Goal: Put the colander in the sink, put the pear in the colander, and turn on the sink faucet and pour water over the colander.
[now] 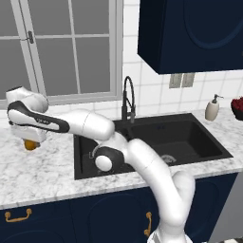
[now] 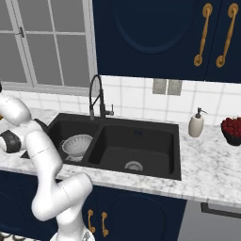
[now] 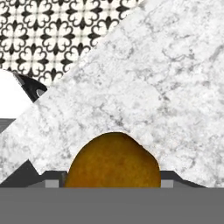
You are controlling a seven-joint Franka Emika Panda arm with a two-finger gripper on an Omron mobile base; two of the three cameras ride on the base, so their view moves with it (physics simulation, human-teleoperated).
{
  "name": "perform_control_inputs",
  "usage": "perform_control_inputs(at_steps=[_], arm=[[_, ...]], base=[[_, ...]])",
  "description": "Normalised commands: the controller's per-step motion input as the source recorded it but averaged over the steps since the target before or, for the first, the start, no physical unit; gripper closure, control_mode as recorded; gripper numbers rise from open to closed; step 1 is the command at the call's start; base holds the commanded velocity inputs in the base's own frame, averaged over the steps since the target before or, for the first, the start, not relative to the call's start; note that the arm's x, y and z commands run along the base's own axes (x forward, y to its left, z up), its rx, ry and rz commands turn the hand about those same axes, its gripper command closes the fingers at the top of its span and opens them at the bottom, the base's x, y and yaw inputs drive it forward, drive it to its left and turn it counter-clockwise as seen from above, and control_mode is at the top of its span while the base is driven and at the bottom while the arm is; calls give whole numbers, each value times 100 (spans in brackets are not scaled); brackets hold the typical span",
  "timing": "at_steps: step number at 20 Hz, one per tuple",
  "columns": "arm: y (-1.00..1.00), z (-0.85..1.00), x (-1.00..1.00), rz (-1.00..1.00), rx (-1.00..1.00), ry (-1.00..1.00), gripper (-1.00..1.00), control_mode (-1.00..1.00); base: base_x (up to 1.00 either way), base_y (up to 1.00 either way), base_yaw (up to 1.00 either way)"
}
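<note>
Pear [image 3: 113, 161]: lay on the desk [image 3: 166, 87] left of the sink [image 1: 190, 137], between the claw's tips.
Claw [image 1: 29, 141]: low over it; grip state unclear.
Handling: probably light, firm, rounded; take the widest belly.

White-silver colander [image 2: 76, 144] sits in left basin of black double sink [image 2: 141, 127]. Black gooseneck faucet [image 2: 98, 96] stands behind the divider. Soap dispenser [image 2: 196, 124] on marble counter [image 2: 212, 164] right of sink, dark bowl of red fruit [image 2: 232, 130] further right. Arm [image 2: 44, 160] bends off the left edge.
</note>
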Motion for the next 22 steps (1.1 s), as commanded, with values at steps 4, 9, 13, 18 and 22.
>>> perform_control_inputs(at_steps=[4,9,13,18,22], arm=[[-100,-24,-10,-28,0,0,100,-100],[-100,-26,-3,-27,0,0,100,-100],[-100,-30,-3,-27,0,0,100,-100],[-100,-36,-16,-26,0,0,100,-100],[-100,-51,-40,-26,0,-7,100,-100]], base=[[0,0,0],[0,0,0],[0,0,0],[0,0,0],[0,0,0]])
